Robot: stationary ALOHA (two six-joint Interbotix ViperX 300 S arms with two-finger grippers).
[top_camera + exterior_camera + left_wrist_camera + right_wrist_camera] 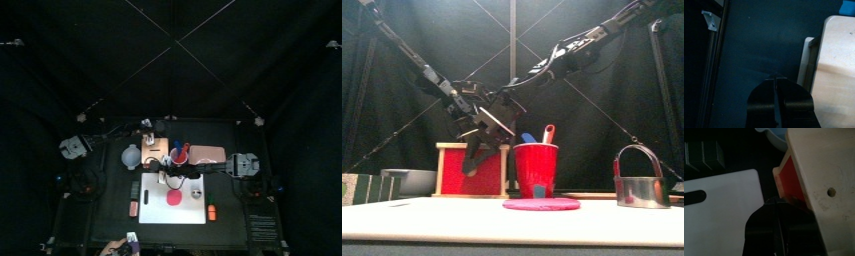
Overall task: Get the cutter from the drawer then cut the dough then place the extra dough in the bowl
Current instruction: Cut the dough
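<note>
Cutter (641, 180): on the white cutting board at the front right, upright, wire handle arched over it, well apart from both grippers. Already out of the drawer.

Around the work area, front view:
- pale wooden box (472, 170) with red drawer front (789, 175)
- red cup (536, 168) just to its right, holding a blue knife (529, 138) and a red knife (548, 133); the cup stands just clear of the box's right edge
- pink dough disc (541, 204) flat on the white cutting board (513, 226), ahead of the cup
- blue-grey bowl (409, 180) and dark green sushi blocks (362, 188) at far left

Left gripper (775, 77): fingers pressed together, nothing between them, over bare black table (757, 45) just beside the box's side wall.

Right gripper (777, 203): fingers pressed together, tips before the middle of the drawer front; cannot tell if touching.

The wrist views show the fingers. In the front view both arms cross above the box, and dark jaws hang before the drawer front.

Top view only: a small orange item (211, 212) right of the board and another (134, 208) left of it, too small to identify.

Black curtains on all sides.
</note>
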